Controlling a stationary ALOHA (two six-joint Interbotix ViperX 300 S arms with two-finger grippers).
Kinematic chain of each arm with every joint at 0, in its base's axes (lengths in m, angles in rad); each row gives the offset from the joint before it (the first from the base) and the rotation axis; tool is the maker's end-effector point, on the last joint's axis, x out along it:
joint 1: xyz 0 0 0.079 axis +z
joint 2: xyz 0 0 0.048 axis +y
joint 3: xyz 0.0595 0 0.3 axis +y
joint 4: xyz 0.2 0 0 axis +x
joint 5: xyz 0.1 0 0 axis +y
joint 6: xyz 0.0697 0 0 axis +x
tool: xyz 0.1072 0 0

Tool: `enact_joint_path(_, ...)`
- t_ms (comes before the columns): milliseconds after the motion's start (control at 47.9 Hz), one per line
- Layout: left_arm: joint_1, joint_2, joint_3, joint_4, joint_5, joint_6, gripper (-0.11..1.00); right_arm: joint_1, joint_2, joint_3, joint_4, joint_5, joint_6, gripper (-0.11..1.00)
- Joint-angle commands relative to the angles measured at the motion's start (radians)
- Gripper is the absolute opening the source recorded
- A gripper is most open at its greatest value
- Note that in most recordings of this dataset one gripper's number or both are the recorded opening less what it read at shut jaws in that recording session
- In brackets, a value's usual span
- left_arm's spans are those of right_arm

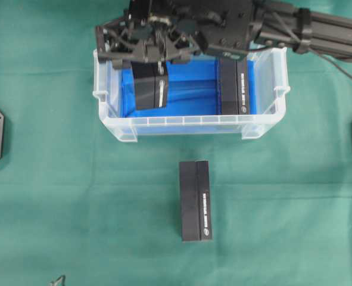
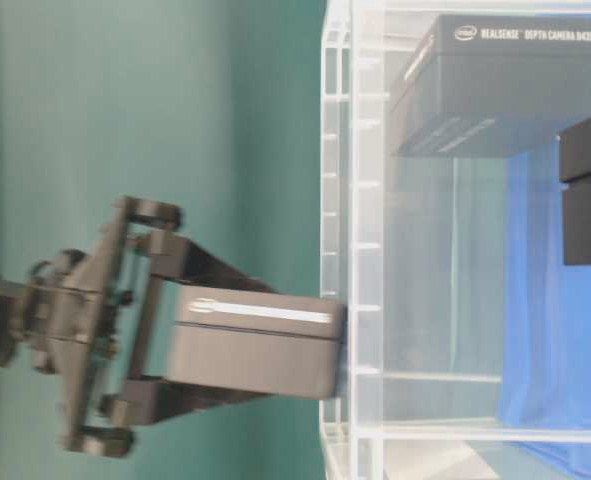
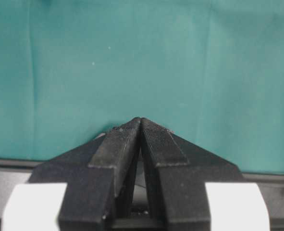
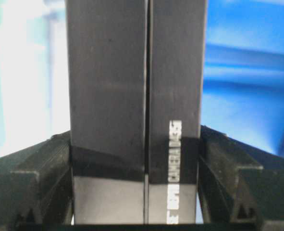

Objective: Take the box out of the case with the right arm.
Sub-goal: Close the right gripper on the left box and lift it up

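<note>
I see even, bright overhead light with soft shadows on the green cloth desk (image 1: 56,196); my right wrist view blows out white beside the glossy black cardboard box (image 4: 132,96).

The right hand (image 4: 137,159) is clamped on a load, the left hand (image 3: 141,126) pressed closed.
</note>
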Motion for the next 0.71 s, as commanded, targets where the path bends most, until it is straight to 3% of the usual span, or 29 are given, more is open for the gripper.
enact_joint_path(0,0.002,0.003,-0.029,0.002,-0.003,0.0,0.02,0.003,-0.063,-0.084,-0.031,0.04,-0.006,0.68)
enact_joint_path(334,0.002,0.003,-0.029,0.002,-0.003,0.002,0.02,0.021,-0.063,-0.216,-0.109,0.135,-0.008,0.68)
enact_joint_path(690,0.002,0.003,-0.029,0.002,-0.003,0.0,0.02,0.029,-0.063,-0.224,-0.112,0.143,-0.008,0.68)
